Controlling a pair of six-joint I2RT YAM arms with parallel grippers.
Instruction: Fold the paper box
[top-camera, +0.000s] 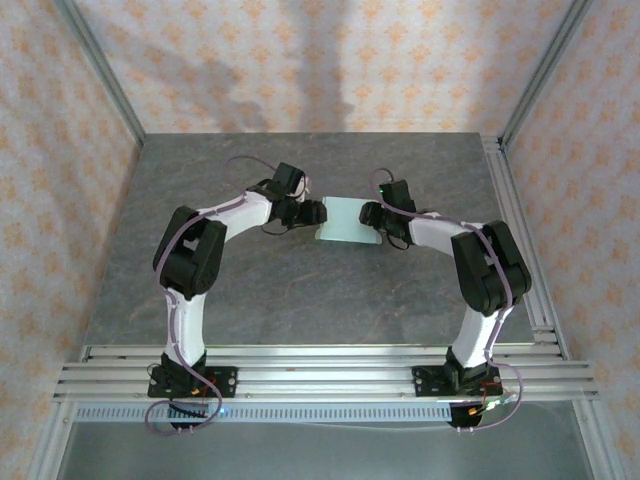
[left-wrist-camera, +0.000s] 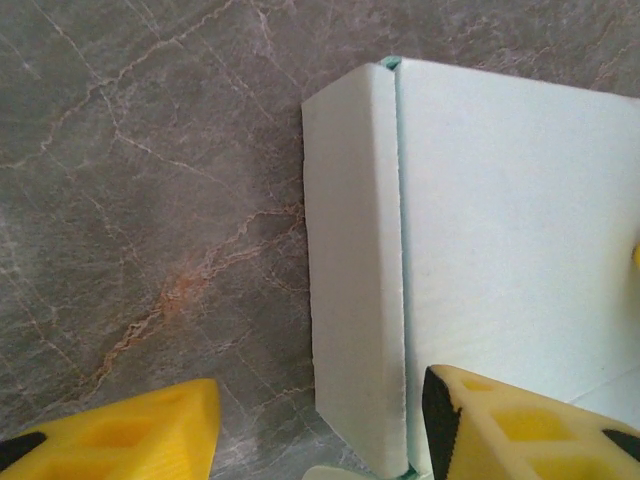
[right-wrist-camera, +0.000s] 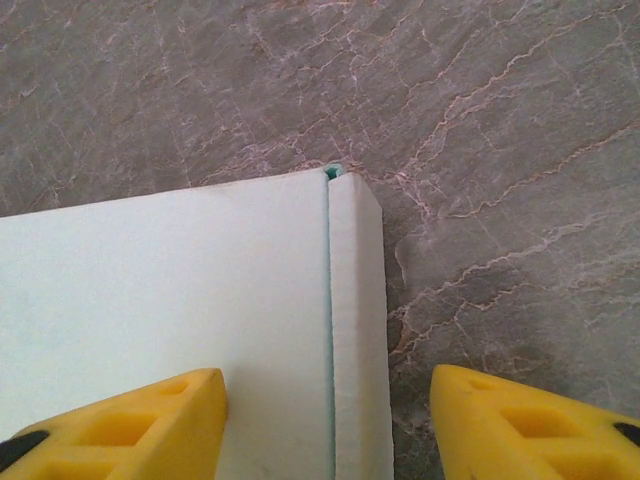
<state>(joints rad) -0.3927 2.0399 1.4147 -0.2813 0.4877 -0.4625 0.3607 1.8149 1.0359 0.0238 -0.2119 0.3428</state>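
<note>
The paper box (top-camera: 347, 219) is a pale mint-blue flat rectangular box lying on the grey table between the two arms. My left gripper (top-camera: 308, 212) is at its left end and my right gripper (top-camera: 370, 213) at its right end. In the left wrist view, the left gripper (left-wrist-camera: 320, 400) is open and straddles the box's end wall (left-wrist-camera: 355, 270). One yellow finger (left-wrist-camera: 520, 430) is over the box top (left-wrist-camera: 510, 220), the other (left-wrist-camera: 130, 435) over the table. In the right wrist view, the right gripper (right-wrist-camera: 328, 395) is open astride the other end wall (right-wrist-camera: 357, 330), with gaps on both sides.
The grey marbled table (top-camera: 250, 290) stretches around the box. Aluminium rails (top-camera: 320, 370) run along the near edge where the arm bases stand, and another rail (top-camera: 520, 230) runs down the right side. Patterned walls enclose the back and sides.
</note>
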